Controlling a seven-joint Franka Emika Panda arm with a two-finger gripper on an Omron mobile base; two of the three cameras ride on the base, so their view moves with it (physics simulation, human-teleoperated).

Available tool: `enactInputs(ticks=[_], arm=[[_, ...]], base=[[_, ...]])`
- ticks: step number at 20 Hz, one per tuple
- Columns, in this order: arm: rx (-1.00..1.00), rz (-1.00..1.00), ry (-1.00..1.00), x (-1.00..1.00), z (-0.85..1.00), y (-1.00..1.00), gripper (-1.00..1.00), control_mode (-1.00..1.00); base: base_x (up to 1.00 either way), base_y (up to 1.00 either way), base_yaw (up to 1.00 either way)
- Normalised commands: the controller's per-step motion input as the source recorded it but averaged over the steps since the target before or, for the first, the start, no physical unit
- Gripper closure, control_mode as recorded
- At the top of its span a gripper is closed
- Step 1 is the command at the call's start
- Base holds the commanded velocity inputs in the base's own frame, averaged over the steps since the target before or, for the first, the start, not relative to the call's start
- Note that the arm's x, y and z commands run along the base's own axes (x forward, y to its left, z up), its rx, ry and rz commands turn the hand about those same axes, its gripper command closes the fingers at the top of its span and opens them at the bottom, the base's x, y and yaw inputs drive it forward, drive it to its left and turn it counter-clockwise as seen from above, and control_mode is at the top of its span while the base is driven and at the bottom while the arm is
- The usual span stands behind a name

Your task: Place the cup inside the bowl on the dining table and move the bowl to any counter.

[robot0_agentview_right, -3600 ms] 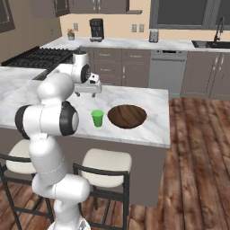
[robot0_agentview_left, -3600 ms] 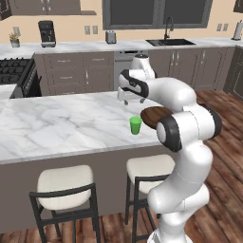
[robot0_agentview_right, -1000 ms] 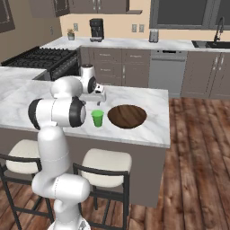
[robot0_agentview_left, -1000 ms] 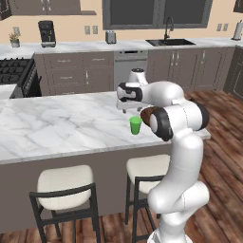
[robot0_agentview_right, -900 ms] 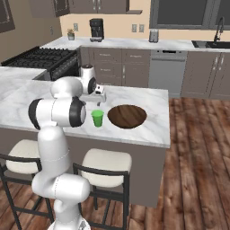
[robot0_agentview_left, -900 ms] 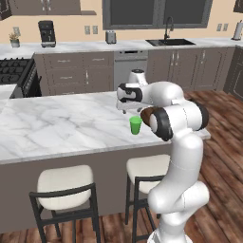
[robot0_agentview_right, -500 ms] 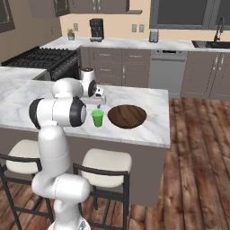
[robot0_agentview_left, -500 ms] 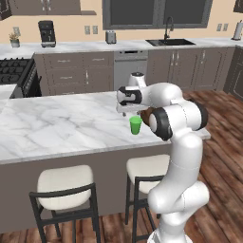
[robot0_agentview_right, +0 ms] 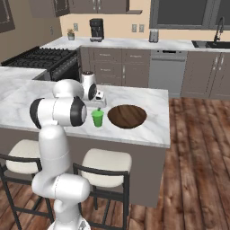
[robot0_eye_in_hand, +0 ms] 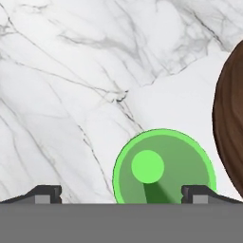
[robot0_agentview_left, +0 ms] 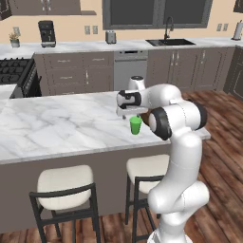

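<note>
The white arm folds forward from its base over the dining table (robot0_agentview_left: 57, 128), its wrist bent so the hand points straight down at the marble top. The gripper (robot0_eye_in_hand: 122, 193) hangs just above the cup (robot0_eye_in_hand: 163, 167), its two dark fingertips (robot0_eye_in_hand: 43, 192) spread wide apart, the left one out past the cup's rim, the right one over its mouth, and neither touching it. The cup (robot0_agentview_right: 97, 118) stands upright on the marble, its long axis vertical and its open mouth facing up toward the hand. The bowl (robot0_agentview_right: 127, 116) sits flat on the table just beside the cup, apart from it, its hollow facing up.
</note>
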Motion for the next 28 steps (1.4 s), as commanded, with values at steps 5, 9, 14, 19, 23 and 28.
enactInputs(ticks=[5,9,14,19,23,28], arm=[[0.0,0.0,0.0,0.0,-0.13,0.0,-1.0,-1.0],[0.0,0.0,0.0,0.0,-0.12,0.0,-1.0,-1.0],[0.0,0.0,0.0,0.03,-0.08,0.01,-1.0,-1.0],[0.0,0.0,0.0,0.07,-0.04,0.0,-1.0,-1.0],[0.0,0.0,0.0,0.03,-0.04,0.01,-1.0,-1.0],[0.0,0.0,0.0,0.0,-0.01,0.05,-1.0,-1.0]], base=[[0.0,0.0,0.0],[0.0,0.0,0.0],[0.0,0.0,0.0],[0.0,0.0,0.0],[0.0,0.0,0.0],[0.0,0.0,0.0]])
